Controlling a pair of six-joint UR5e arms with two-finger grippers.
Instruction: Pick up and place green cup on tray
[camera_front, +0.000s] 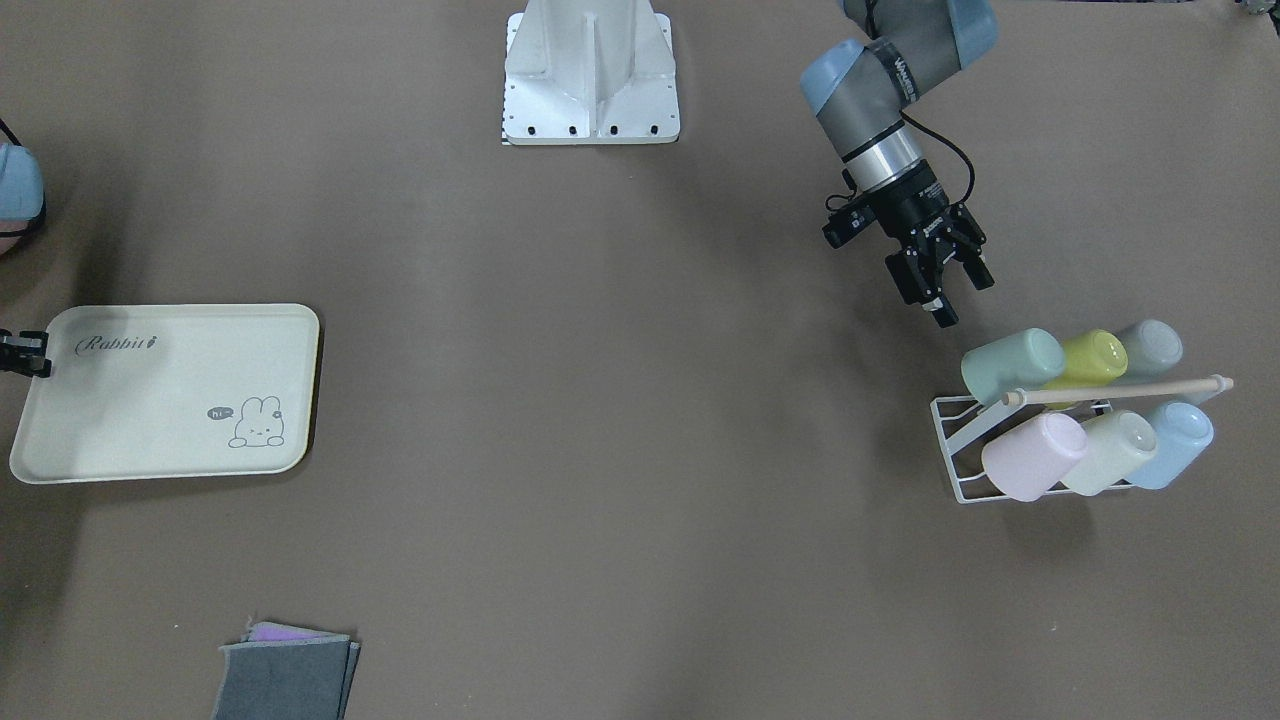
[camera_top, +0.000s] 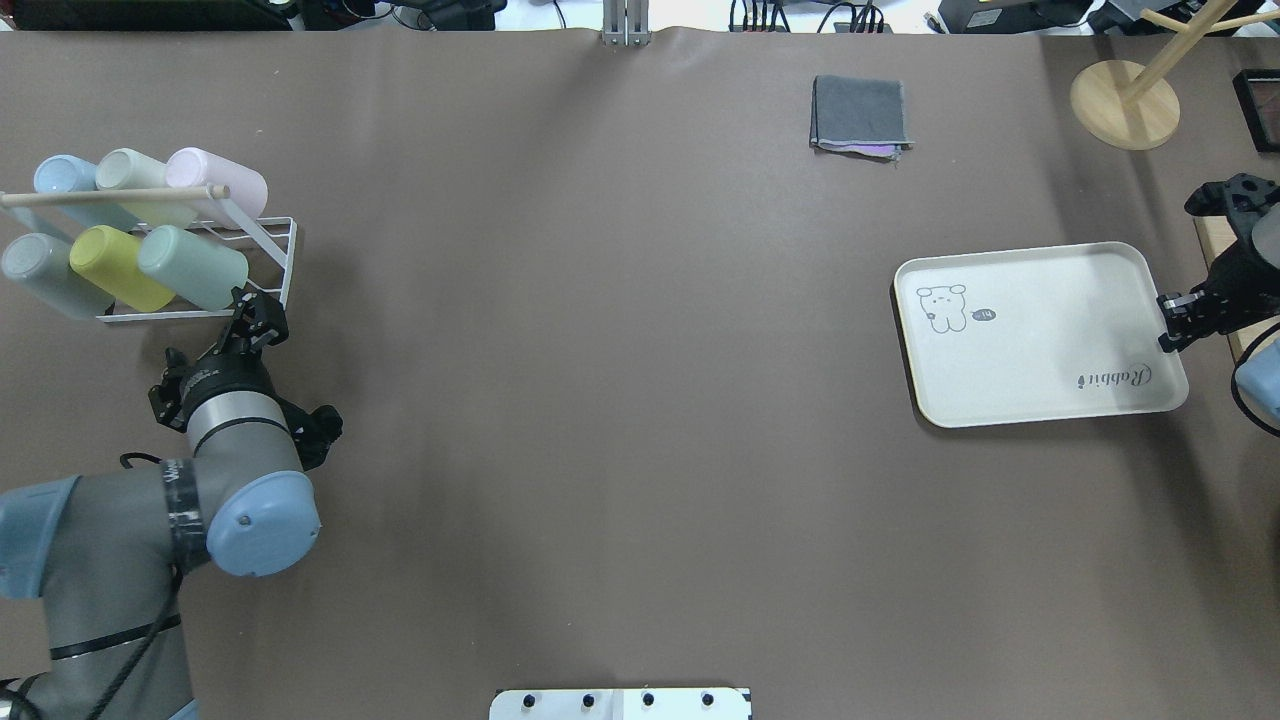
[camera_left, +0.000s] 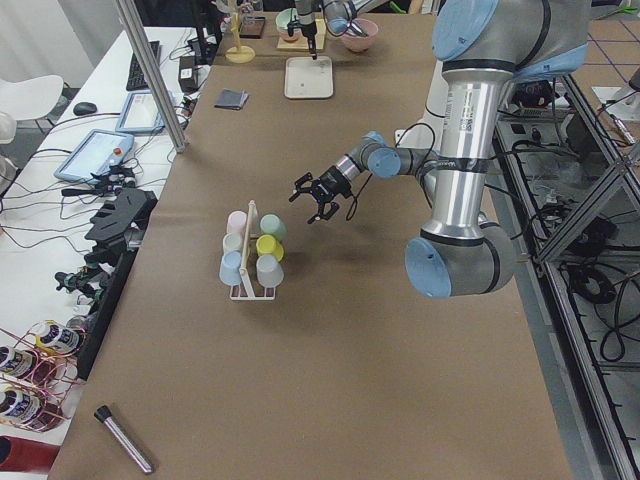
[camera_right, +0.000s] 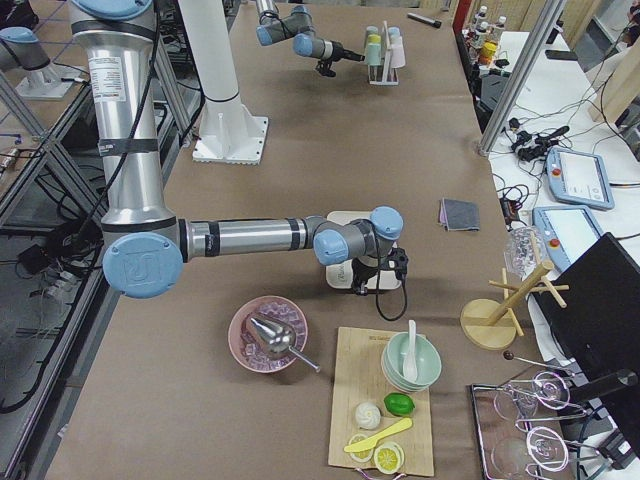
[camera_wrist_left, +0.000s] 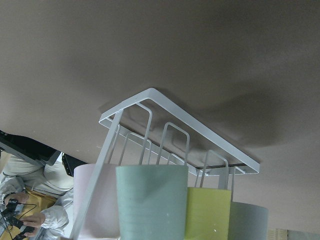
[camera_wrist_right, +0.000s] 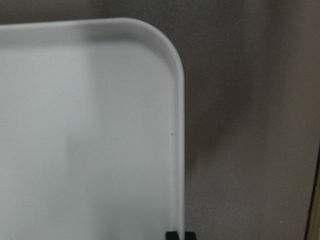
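Note:
The green cup (camera_front: 1012, 362) is a mint tumbler standing upside down in the white wire rack (camera_front: 957, 447), in the rack's row nearer the robot. It also shows in the overhead view (camera_top: 192, 266) and the left wrist view (camera_wrist_left: 152, 202). My left gripper (camera_front: 963, 300) is open and empty, a little short of the cup and pointing at it. The cream tray (camera_front: 165, 392) with "Rabbit" script lies flat on the table and holds nothing. My right gripper (camera_top: 1178, 322) is at the tray's (camera_top: 1040, 335) short edge, shut on its rim (camera_wrist_right: 178, 150).
The rack also holds yellow-green (camera_front: 1093, 358), grey (camera_front: 1150, 346), pink (camera_front: 1033, 456), pale whitish-green (camera_front: 1108, 452) and blue (camera_front: 1175, 443) cups under a wooden bar (camera_front: 1120, 391). A folded grey cloth (camera_top: 860, 115) and a wooden stand (camera_top: 1125, 100) are at the far side.

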